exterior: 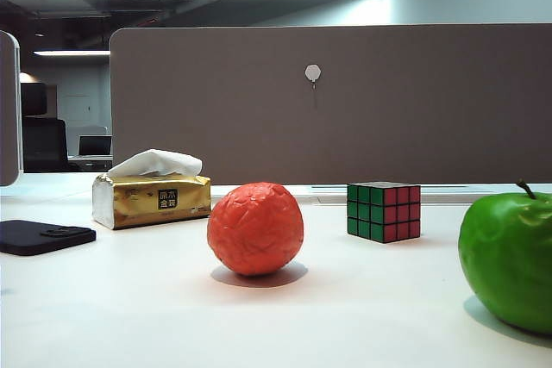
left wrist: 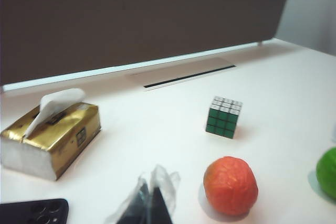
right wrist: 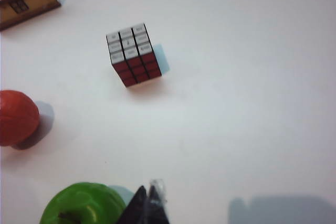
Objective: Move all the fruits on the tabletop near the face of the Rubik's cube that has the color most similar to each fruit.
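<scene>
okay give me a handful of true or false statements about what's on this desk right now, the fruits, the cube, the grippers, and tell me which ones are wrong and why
1. The orange-red fruit sits on the tabletop left of the Rubik's cube in the exterior view. True.
2. The green apple is touching the cube. False: it lies apart, nearer the camera on the right.
3. The cube's top face is white. True, per both wrist views.
4. The left gripper holds the orange-red fruit. False: its fingers are together, holding nothing, the fruit on the tabletop.
5. The right gripper is shut, well above the tabletop. True.
6. The tissue box is closed and empty. False: a tissue sticks out.
</scene>
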